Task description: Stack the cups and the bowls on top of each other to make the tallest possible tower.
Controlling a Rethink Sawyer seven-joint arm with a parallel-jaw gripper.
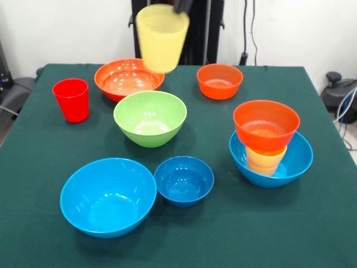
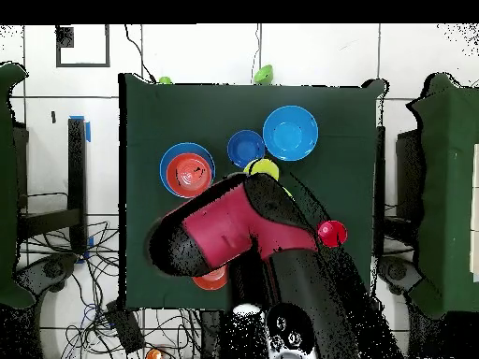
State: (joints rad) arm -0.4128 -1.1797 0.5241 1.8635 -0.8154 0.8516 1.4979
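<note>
My gripper [image 1: 181, 5] shows only at the top edge. It is shut on the rim of the pale yellow cup [image 1: 162, 38] and holds it in the air above the large orange bowl [image 1: 128, 78] and the green bowl [image 1: 150, 118]. The cup also shows in the overhead view [image 2: 265, 169], at the end of the arm. The tower [image 1: 268, 142] stands at the right: a large light-blue bowl [image 1: 298, 159] as base, the yellow-orange cup pair [image 1: 266, 159] in it, and a small orange bowl [image 1: 266, 124] on top. The red cup [image 1: 71, 99] stands at the left.
A second large light-blue bowl [image 1: 108, 196] and the small dark blue bowl [image 1: 184, 180] sit side by side at the front. A small orange bowl [image 1: 220, 81] sits at the back, just right of centre. The arm [image 2: 234, 229] hides the table's middle in the overhead view.
</note>
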